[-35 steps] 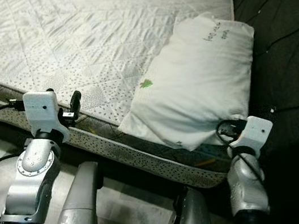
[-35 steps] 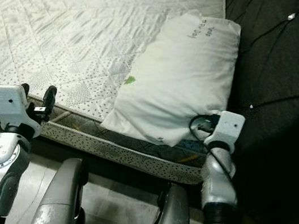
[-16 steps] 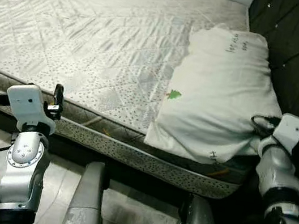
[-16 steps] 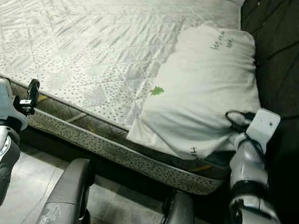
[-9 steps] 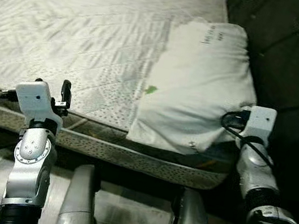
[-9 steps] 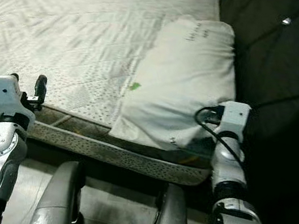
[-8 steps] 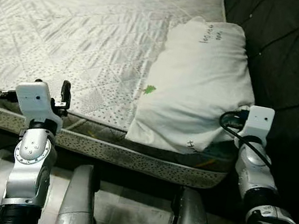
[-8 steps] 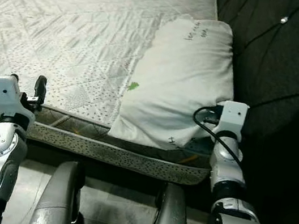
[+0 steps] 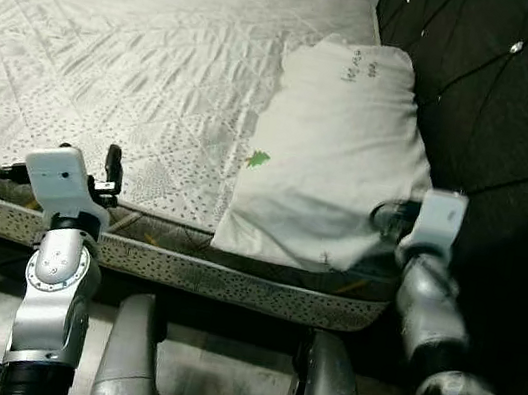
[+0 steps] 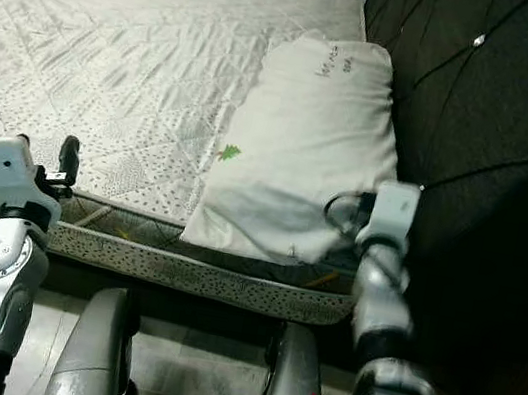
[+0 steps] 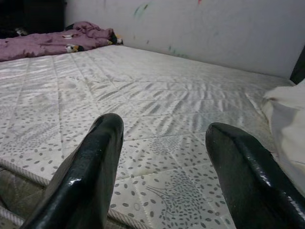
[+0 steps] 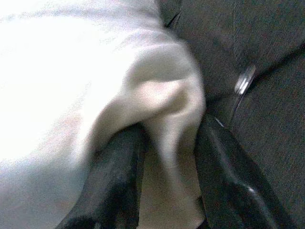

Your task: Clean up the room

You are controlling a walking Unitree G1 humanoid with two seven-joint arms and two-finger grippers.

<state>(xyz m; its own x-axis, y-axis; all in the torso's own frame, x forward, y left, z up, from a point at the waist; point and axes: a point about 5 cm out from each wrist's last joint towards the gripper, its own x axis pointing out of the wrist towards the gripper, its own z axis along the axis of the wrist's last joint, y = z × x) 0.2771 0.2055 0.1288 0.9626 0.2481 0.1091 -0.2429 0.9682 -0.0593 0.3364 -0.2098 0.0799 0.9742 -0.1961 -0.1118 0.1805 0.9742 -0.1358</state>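
Pillow (image 9: 338,149) on mattress (image 9: 134,64); headboard (image 9: 492,104) right.

Bed w/ bare quilted mattress (image 9: 144,66). White pillow (image 9: 331,158) lies on its right side by dark tufted headboard (image 9: 502,106). Purple blanket (image 11: 52,40) bunched at far corner.

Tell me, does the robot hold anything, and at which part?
The right end effector grips the white pillow at its near corner beside the headboard. The left end effector is open, holding nothing.

A bare quilted mattress (image 9: 147,46) meets a dark tufted headboard (image 9: 502,106); a pale wall (image 11: 200,24) rises behind, grey tiled floor (image 10: 183,377) below.
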